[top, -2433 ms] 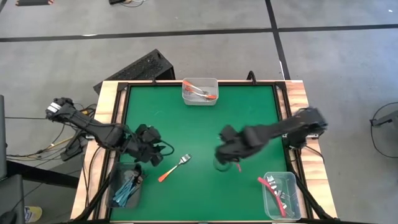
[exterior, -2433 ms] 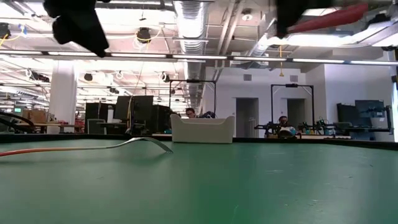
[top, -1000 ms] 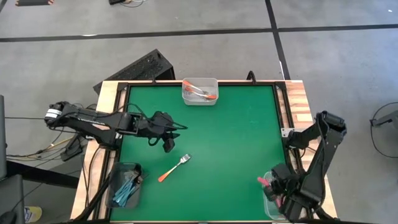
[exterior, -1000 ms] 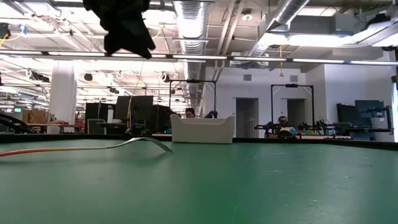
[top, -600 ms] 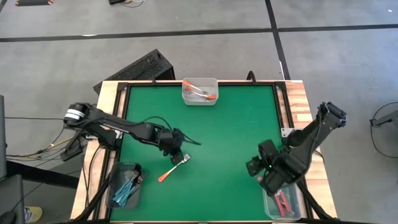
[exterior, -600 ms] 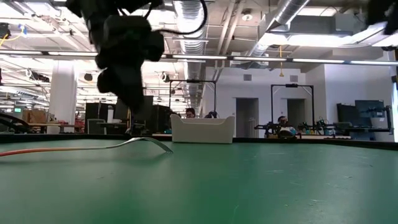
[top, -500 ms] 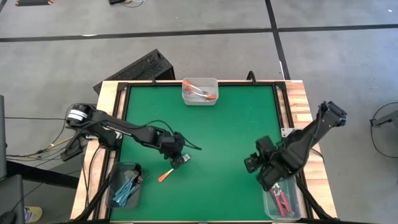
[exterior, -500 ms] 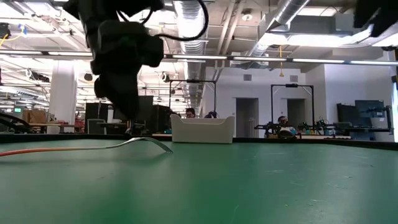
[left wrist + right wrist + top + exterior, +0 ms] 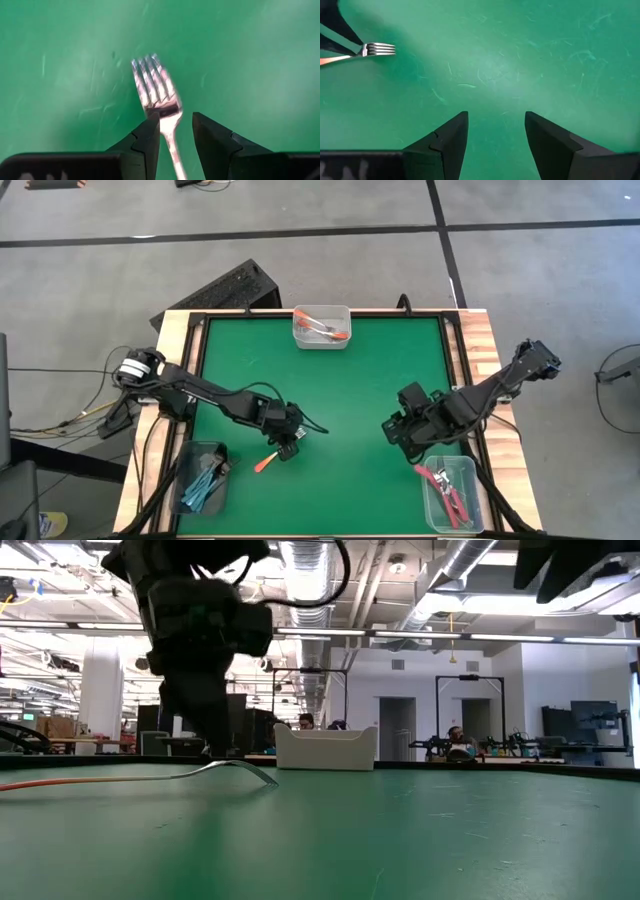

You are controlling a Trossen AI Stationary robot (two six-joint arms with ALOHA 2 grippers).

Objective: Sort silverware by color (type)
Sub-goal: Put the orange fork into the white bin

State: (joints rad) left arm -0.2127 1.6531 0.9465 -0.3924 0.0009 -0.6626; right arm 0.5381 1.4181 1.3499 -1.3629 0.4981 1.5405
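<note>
One fork of the silverware (image 9: 155, 87) lies flat on the green table, tines up in the left wrist view. Its orange handle (image 9: 262, 464) points toward the near left. My left gripper (image 9: 176, 122) (image 9: 287, 444) is down over it, open, with one finger on each side of the metal neck just behind the tines. In the low view its fingers (image 9: 213, 740) reach down to the fork (image 9: 235, 768). My right gripper (image 9: 495, 132) (image 9: 395, 430) hovers open above bare table right of centre, nothing between its fingers. It sees the fork (image 9: 377, 49) farther off. My left gripper comes from above, its fingers lying across the fork's neck (image 9: 170, 125). One finger (image 9: 150, 132) is right against the neck and the other (image 9: 210, 132) stands apart from it. Whether the near finger touches I cannot tell. The fork lies on the table.
Three clear bins stand at the table's edges. The far middle bin (image 9: 321, 338) holds orange-handled forks, the near left bin (image 9: 187, 480) blue ones and the near right bin (image 9: 435, 500) red ones. Green table lies open between the two arms.
My left gripper has gone from left of centre toward the near right and come down over the orange-handled fork. My right gripper has left the near right bin and moved toward the table's middle. The fork has stayed in place.
</note>
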